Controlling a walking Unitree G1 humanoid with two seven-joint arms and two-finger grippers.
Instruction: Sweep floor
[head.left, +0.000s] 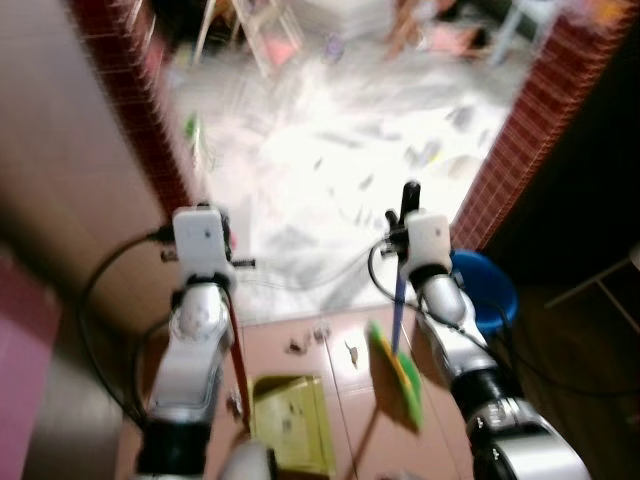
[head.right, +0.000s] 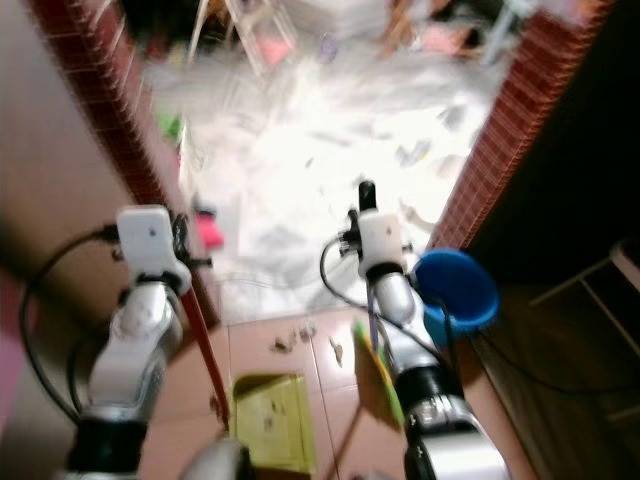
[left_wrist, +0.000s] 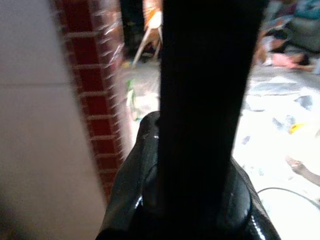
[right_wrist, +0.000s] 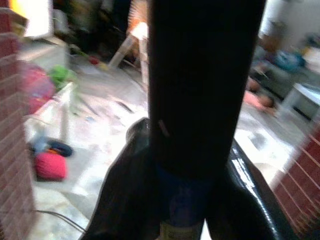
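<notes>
My left gripper (head.left: 222, 262) is shut on the red handle (head.left: 236, 350) of a yellow-green dustpan (head.left: 292, 420), which rests on the brown tiles below me. My right gripper (head.left: 405, 215) is shut on the blue handle (head.left: 398, 300) of a broom. The broom's green and yellow head (head.left: 396, 375) touches the tiles just right of the dustpan. Small bits of debris (head.left: 300, 345) lie on the tiles in front of the pan and the broom. In the right wrist view the blue handle (right_wrist: 180, 200) sits between dark fingers (right_wrist: 120, 190). All views are blurred.
Red brick walls (head.left: 150, 130) (head.left: 525, 130) frame a doorway ahead. Beyond it lies a pale floor (head.left: 340, 150) marked with grey patches, with chairs and clutter at the back. A blue bucket (head.left: 488, 290) stands by the right wall. A pink object (head.right: 207, 228) lies near the left wall.
</notes>
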